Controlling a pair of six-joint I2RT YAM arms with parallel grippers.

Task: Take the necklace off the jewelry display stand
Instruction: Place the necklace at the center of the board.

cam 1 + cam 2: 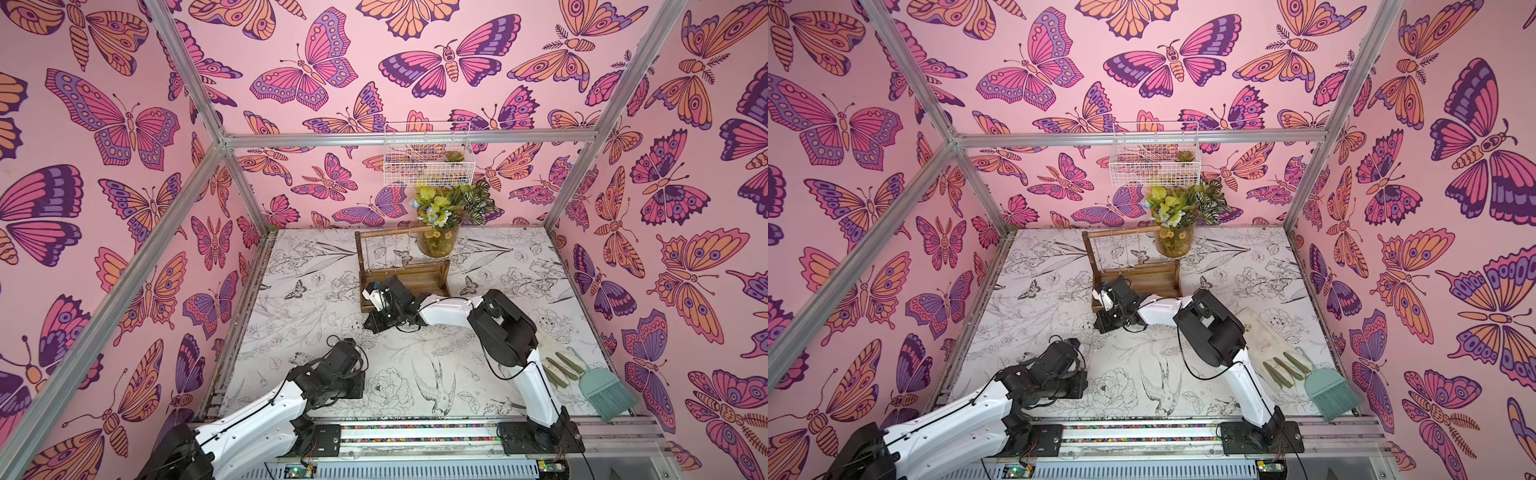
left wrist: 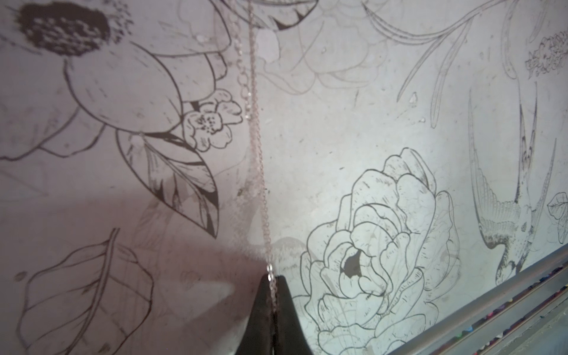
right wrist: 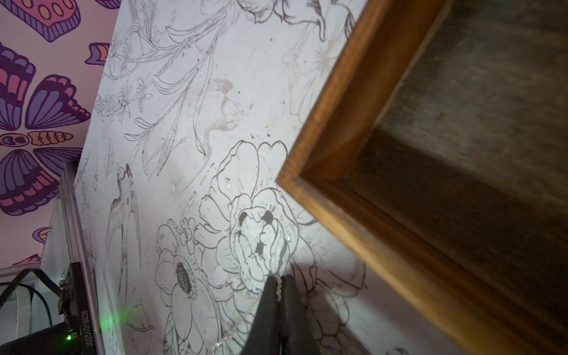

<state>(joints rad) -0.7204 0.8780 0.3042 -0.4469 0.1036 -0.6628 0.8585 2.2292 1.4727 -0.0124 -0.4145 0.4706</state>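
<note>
necklace (image 2: 258, 172), thin and silver, runs out from the left gripper (image 2: 272, 284), whose fingers are pinched together on it, well in front of the jewelry display stand (image 1: 419, 276) and clear of it. the right gripper (image 3: 278, 282), just beside the stand's tray corner, is likewise clamped on a short bit of chain (image 3: 278, 289); same necklace or not, cannot tell.

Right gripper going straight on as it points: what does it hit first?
Probably the table, at the printed flower beside the tray corner of the stand. The right gripper, shut on the necklace, seems aimed past the wood; depth is unclear.
</note>
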